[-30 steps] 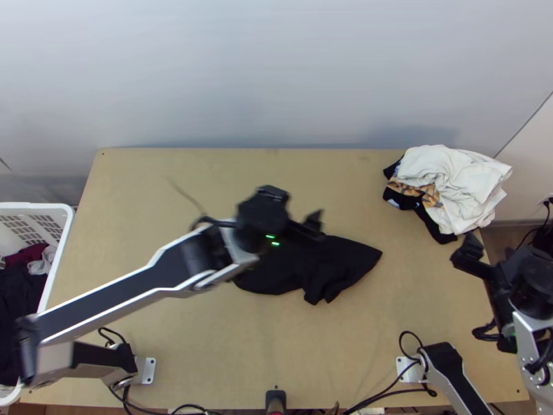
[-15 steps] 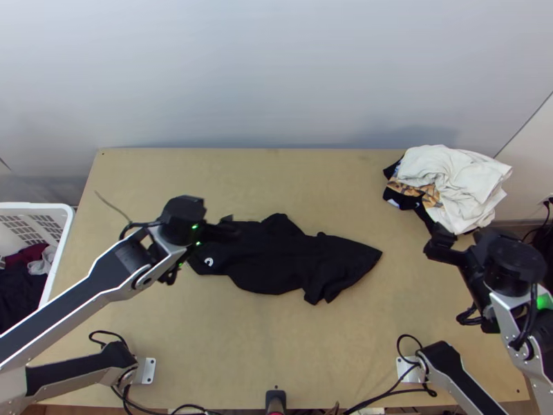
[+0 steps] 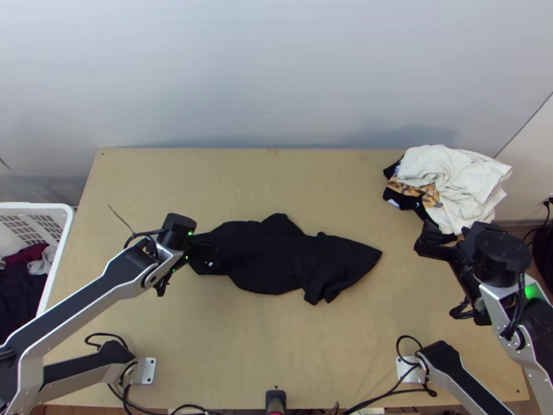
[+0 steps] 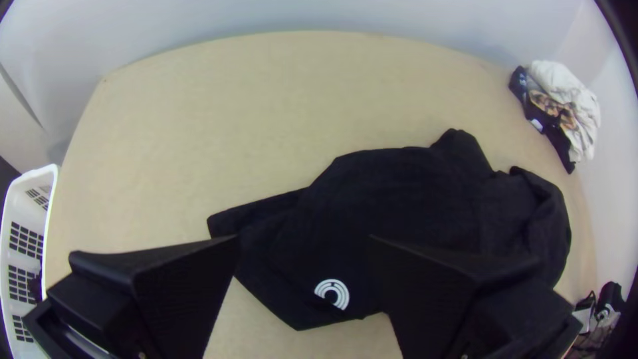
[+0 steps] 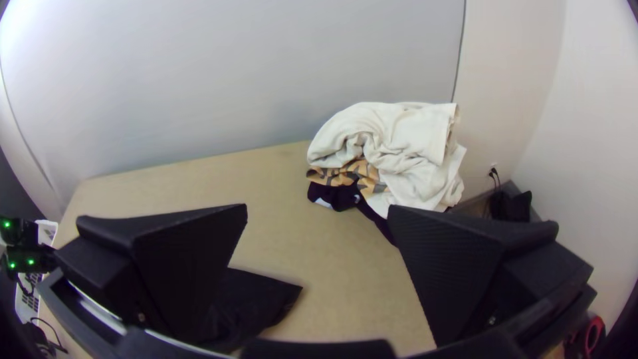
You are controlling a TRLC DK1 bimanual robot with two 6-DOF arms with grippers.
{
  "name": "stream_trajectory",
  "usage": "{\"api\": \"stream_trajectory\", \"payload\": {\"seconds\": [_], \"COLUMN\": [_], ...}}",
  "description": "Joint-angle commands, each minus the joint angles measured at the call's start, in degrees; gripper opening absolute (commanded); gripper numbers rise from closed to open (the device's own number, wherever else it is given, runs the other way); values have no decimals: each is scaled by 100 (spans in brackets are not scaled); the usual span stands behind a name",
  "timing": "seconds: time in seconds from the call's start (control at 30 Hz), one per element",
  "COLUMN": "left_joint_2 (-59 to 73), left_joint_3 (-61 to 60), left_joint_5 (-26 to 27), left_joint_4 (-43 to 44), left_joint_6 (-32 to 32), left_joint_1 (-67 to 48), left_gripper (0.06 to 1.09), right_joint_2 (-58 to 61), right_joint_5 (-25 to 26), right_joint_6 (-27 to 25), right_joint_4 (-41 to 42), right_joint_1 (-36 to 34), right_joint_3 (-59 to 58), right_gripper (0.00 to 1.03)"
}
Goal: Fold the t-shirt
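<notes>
Black T-Shirt (image 3: 269, 256) Awaits Its First Clean Fold

Rumpled and bunched lengthwise, the garment lies across the middle of the wooden table (image 3: 207, 346), its narrowed tip (image 3: 372, 254) pointing toward the right arm's side and a small white logo (image 4: 332, 292) showing near the other end. My left gripper (image 4: 302, 239) hangs at the logo end, its two fingers spread wide with nothing pinched between them. My right gripper (image 5: 318, 209) waits well apart from the shirt, near the heap of clothes (image 3: 456, 187), its fingers likewise parted and bare. The white basket (image 3: 34, 205) stands beyond the table's edge on the left arm's side.

From my seat I judge the cloth light, soft and limp, with enough grip in the knit that it should not slide out of a firm pinch. Nothing about it looks fragile; the trouble is slack, since it will sag and crumple wherever I leave it unsupported. I would take the flat corner (image 4: 222, 223) beside the left fingers, low and close to the hem, and catch the narrowed tip with the right. A pull between the two should draw the creases out, though a shallow bite risks lifting only one layer.
</notes>
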Motion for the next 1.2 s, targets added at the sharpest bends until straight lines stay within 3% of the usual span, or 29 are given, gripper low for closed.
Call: {"api": "stream_trajectory", "payload": {"seconds": [0.0, 0.5, 0.67, 0.9, 1.17], "left_joint_2": [561, 1264, 1344, 1414, 1291], "left_joint_3": [-228, -43, -140, -272, -254], "left_joint_5": [363, 521, 547, 556, 626], "left_joint_4": [166, 333, 579, 852, 939], "left_joint_6": [-81, -213, -134, -64, -64], "left_joint_1": [411, 358, 349, 367, 358], "left_gripper": [97, 96, 71, 65, 14], "right_joint_2": [58, 102, 146, 181, 242], "right_joint_5": [3, 3, 3, 3, 3], "right_joint_6": [-17, -35, -87, -87, -96], "right_joint_4": [10, 19, 19, 28, 28], "right_joint_1": [32, 32, 32, 32, 147], "right_joint_3": [-44, -158, -123, -123, -114], "right_gripper": [99, 99, 99, 99, 99]}}
